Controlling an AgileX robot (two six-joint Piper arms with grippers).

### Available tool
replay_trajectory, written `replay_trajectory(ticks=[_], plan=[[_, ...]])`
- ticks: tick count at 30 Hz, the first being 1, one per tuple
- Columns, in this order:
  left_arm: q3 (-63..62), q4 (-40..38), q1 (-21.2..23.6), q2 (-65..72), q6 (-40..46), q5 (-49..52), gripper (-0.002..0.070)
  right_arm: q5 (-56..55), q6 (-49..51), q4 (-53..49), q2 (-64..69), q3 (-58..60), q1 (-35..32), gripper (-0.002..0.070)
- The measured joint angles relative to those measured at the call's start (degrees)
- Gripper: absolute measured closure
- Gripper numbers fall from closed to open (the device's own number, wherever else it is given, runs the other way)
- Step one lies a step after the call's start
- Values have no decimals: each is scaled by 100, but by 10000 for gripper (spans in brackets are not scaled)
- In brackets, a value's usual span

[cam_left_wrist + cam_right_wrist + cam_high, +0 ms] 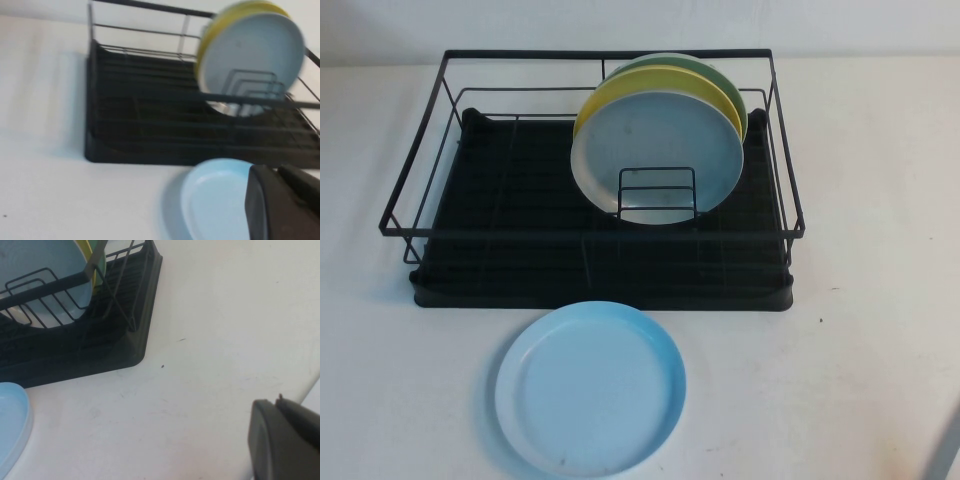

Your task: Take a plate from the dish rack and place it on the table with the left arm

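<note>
Plate point(590, 390) flat (table point(860, 330)); grippers clear

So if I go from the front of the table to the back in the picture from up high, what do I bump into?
Sky-blue plate lying on the table → dish rack front edge → grey-blue plate standing up → yellow plate → green plate.

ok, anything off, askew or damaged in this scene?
Nothing stands out. The sky-blue plate lies flat on the table in front of the dish rack; the other plates stand upright in their holder. Left hand shut, above the table; right hand parked beside the rack.
</note>
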Motion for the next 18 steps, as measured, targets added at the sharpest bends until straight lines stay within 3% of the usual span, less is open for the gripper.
replay_trajectory(ticks=[4, 13, 18], plan=[[748, 426, 0, -136, -505, -903, 676, 0, 0, 0, 0, 0, 0, 696], [2515, 2010, 0, -483, -2966, -2915, 676, 0, 0, 0, 0, 0, 0, 696], [2696, 2202, -274, -483, -3234, -3102, 676, 0, 0, 10, 0, 0, 0, 696]])
